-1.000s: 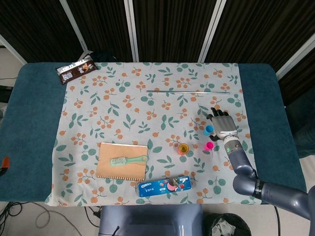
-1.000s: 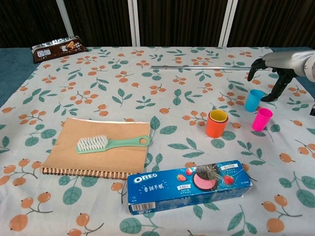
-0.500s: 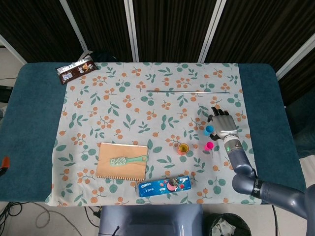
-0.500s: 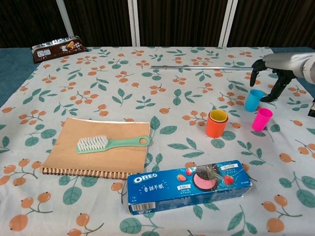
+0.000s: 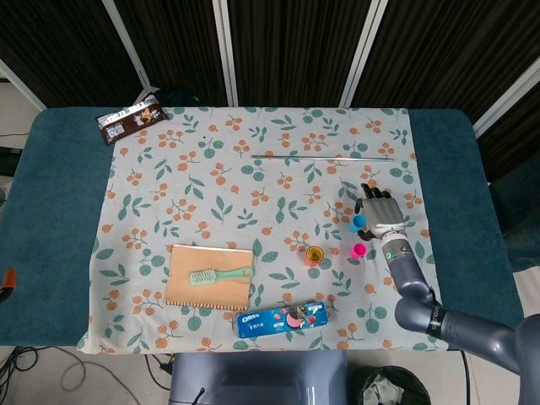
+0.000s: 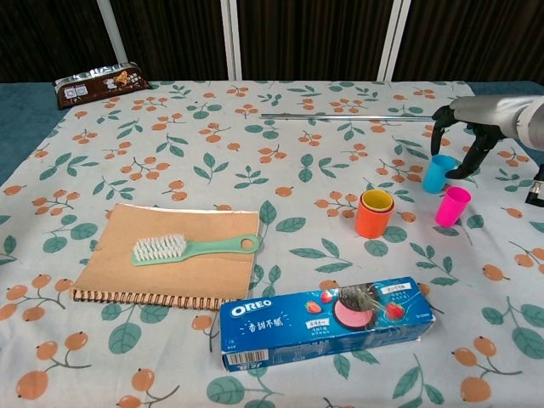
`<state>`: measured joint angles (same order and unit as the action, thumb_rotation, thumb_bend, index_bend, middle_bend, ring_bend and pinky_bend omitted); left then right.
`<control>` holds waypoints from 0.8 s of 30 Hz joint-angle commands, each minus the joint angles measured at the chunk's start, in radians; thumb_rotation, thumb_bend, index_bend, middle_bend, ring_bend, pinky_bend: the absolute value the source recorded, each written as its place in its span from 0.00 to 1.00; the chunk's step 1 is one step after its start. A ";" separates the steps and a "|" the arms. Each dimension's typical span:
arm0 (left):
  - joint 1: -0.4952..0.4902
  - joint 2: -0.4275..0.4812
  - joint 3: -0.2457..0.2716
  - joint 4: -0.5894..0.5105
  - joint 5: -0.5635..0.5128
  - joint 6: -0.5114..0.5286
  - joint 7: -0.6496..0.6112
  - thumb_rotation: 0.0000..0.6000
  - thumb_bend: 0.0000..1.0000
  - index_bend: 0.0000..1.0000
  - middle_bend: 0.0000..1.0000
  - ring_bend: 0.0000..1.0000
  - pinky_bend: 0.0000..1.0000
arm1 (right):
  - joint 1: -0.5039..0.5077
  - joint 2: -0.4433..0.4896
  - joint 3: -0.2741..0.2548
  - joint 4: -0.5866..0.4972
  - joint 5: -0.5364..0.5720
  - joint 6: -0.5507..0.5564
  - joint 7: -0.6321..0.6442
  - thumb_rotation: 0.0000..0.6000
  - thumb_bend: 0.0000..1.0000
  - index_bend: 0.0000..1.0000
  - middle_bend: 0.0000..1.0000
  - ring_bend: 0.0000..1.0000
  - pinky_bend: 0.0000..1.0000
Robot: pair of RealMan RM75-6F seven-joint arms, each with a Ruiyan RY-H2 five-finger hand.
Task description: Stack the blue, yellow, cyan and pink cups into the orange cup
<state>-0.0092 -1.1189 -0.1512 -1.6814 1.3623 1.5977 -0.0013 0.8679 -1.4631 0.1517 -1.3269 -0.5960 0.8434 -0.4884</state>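
The orange cup (image 6: 372,219) stands right of centre with a yellow cup (image 6: 378,201) nested in it; the same orange cup (image 5: 315,256) shows in the head view. To its right stand a cyan cup (image 6: 437,173) (image 5: 359,222) and a pink cup (image 6: 452,206) (image 5: 359,251), both upright and apart. My right hand (image 6: 473,127) (image 5: 380,212) hovers just behind and above the cyan cup, its fingers (image 6: 475,155) spread and pointing down on either side of the rim, holding nothing. No blue cup can be made out. My left hand is out of both views.
An Oreo box (image 6: 326,321) lies in front of the orange cup. A notebook (image 6: 170,265) with a green brush (image 6: 194,247) on it lies left of centre. A thin metal rod (image 6: 357,116) lies at the back, a snack bar (image 6: 100,83) at the back left.
My right hand has stayed almost in place, its fingers still around the cyan cup. The cups have not moved.
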 commanded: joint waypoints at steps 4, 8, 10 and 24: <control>0.000 0.000 0.000 -0.001 0.000 0.000 0.000 1.00 0.35 0.13 0.03 0.00 0.08 | 0.000 -0.005 0.002 0.004 -0.004 -0.003 0.003 1.00 0.35 0.42 0.00 0.08 0.15; 0.001 0.000 0.000 -0.001 0.000 0.001 0.001 1.00 0.35 0.13 0.03 0.00 0.08 | -0.002 -0.009 0.006 0.005 -0.008 0.000 0.008 1.00 0.35 0.45 0.00 0.08 0.15; 0.001 0.000 0.000 -0.001 0.000 0.001 0.001 1.00 0.35 0.13 0.03 0.00 0.08 | -0.002 -0.011 0.007 0.007 -0.008 0.000 0.010 1.00 0.35 0.46 0.00 0.08 0.15; 0.001 0.001 0.001 -0.002 -0.001 0.000 0.002 1.00 0.35 0.13 0.03 0.00 0.09 | -0.007 -0.013 0.027 0.010 -0.024 0.010 0.032 1.00 0.37 0.51 0.00 0.09 0.15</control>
<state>-0.0085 -1.1182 -0.1505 -1.6838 1.3616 1.5976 0.0004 0.8611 -1.4791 0.1761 -1.3133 -0.6167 0.8509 -0.4583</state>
